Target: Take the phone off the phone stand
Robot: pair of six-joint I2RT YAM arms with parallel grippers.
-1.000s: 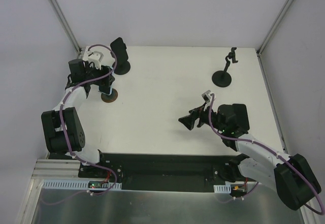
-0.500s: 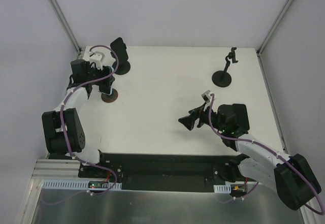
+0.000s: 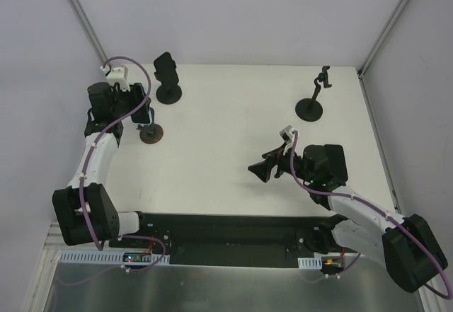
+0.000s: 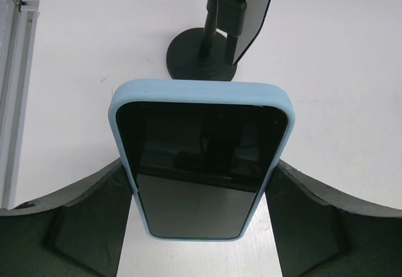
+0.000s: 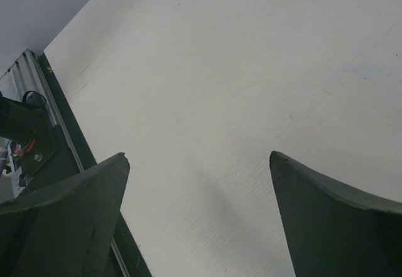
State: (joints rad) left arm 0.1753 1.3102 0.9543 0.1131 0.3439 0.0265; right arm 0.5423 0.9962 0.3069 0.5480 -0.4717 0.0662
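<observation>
Near the left edge of the white worktop [image 3: 226,135], the left gripper [image 4: 200,161] pinches one phone [image 4: 201,183] in a pale blue case by its long sides, held clear of the black phone stand [image 4: 202,51] just beyond it at the back-left corner. Count: two arms, two phones, two black stands, the second a slim clamp stand [image 3: 311,103] near the back-right corner, and one brown disc [image 3: 150,134] beside the left gripper. The right gripper [image 5: 198,157] hangs spread and empty over mid-worktop, and white panels on metal corner posts [image 3: 85,22] wall the worktop in.

I can read no text, label or number anywhere; the held phone [image 4: 201,170] shows only a dark screen.
</observation>
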